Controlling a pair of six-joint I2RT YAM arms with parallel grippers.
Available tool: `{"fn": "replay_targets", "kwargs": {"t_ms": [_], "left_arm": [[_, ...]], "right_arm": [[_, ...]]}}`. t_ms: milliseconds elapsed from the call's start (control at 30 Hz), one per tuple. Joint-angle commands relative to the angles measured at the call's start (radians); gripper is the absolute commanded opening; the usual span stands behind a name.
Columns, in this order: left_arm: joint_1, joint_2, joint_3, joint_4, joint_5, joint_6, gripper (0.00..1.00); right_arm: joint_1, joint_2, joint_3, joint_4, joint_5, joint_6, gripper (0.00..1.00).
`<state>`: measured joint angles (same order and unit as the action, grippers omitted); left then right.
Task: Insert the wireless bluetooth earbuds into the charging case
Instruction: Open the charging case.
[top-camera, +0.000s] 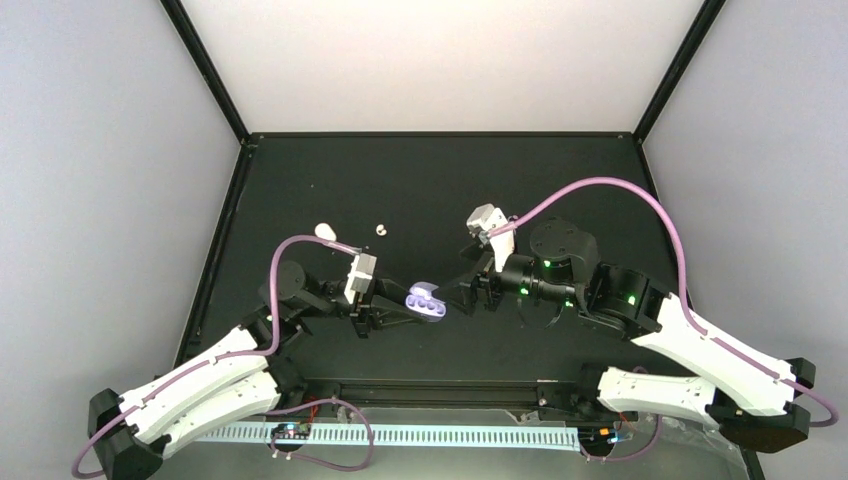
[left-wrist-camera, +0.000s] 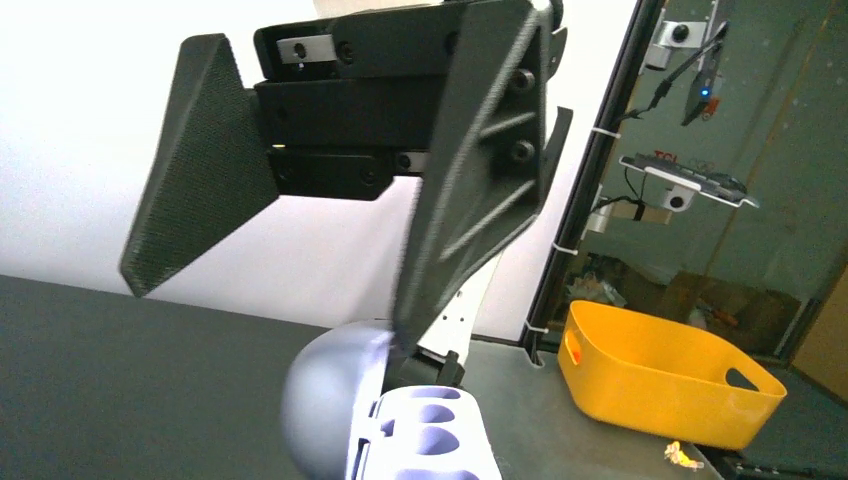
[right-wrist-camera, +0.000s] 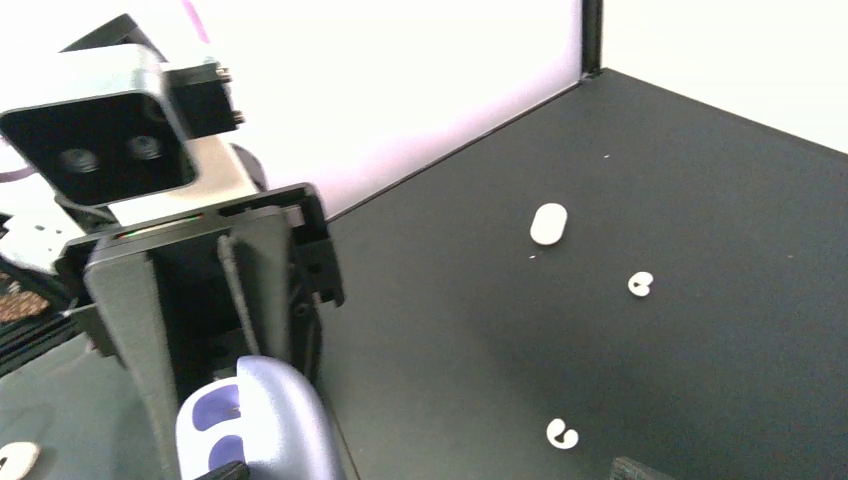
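The lilac charging case (top-camera: 426, 300) stands open between my two grippers, lid up. In the left wrist view the case (left-wrist-camera: 430, 430) shows its wells, which look hollow. My left gripper (top-camera: 395, 306) (left-wrist-camera: 265, 312) is closed on the case and holds it. My right gripper (top-camera: 463, 294) (right-wrist-camera: 430, 470) is open wide, one fingertip (right-wrist-camera: 222, 470) at the case (right-wrist-camera: 265, 420). Two white earbuds (right-wrist-camera: 640, 285) (right-wrist-camera: 562, 433) lie on the mat; one shows in the top view (top-camera: 380, 229). No lilac bud is visible.
A white oblong piece (top-camera: 325, 231) (right-wrist-camera: 548, 223) lies at the back left of the black mat (top-camera: 440, 190). Another small white piece (right-wrist-camera: 15, 460) lies low at the left of the right wrist view. An orange bin (left-wrist-camera: 665, 375) stands off the table.
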<state>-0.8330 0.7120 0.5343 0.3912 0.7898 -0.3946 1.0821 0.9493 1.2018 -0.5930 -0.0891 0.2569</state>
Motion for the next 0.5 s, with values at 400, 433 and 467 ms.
{"fn": "replay_targets", "kwargs": {"t_ms": [400,433,467], "left_arm": [[-0.011,-0.062,-0.008,-0.005,-0.030,0.030,0.02],[-0.012,-0.072,-0.014,-0.017,-0.050,0.031,0.02],[-0.011,-0.082,-0.021,-0.018,-0.074,0.028,0.01]], "right_arm": [[-0.007,-0.032,-0.011,0.028,0.069,0.038,0.93],[-0.008,-0.041,-0.012,0.036,0.054,0.046,0.93],[-0.008,-0.049,-0.012,0.042,0.046,0.053,0.93]]}}
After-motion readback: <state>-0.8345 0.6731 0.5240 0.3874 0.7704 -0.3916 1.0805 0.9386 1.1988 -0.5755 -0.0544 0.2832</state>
